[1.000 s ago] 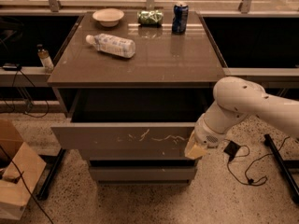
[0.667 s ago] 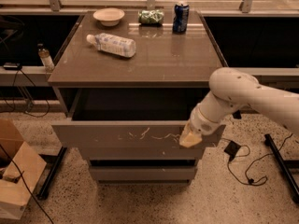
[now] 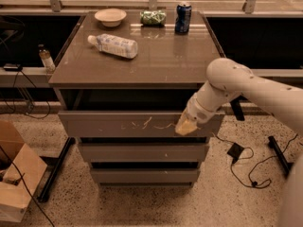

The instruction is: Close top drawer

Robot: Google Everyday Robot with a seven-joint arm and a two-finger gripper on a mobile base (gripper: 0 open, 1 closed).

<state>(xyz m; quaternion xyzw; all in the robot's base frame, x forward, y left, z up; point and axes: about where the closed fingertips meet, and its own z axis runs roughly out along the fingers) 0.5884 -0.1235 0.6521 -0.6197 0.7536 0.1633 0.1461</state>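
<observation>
The top drawer (image 3: 118, 124) of the grey-brown cabinet is a wide shallow drawer with a flat front and pale squiggly scratches near its middle-right. It stands out only a little from the cabinet, with a dark gap above its front. My gripper (image 3: 185, 126) rests against the right part of the drawer front, just right of the scratches. The white arm reaches in from the right.
On the cabinet top (image 3: 156, 60) lie a plastic bottle (image 3: 113, 45), a pale bowl (image 3: 110, 16), a green bag (image 3: 154, 17) and a blue can (image 3: 183, 17). Two plainer drawers (image 3: 142, 152) sit below. A cardboard box (image 3: 14, 183) stands at the left; cables (image 3: 246, 169) lie on the floor at the right.
The drawer front has moved back toward the cabinet, and the open gap has shrunk. My gripper has moved left and inward with it, staying on the front.
</observation>
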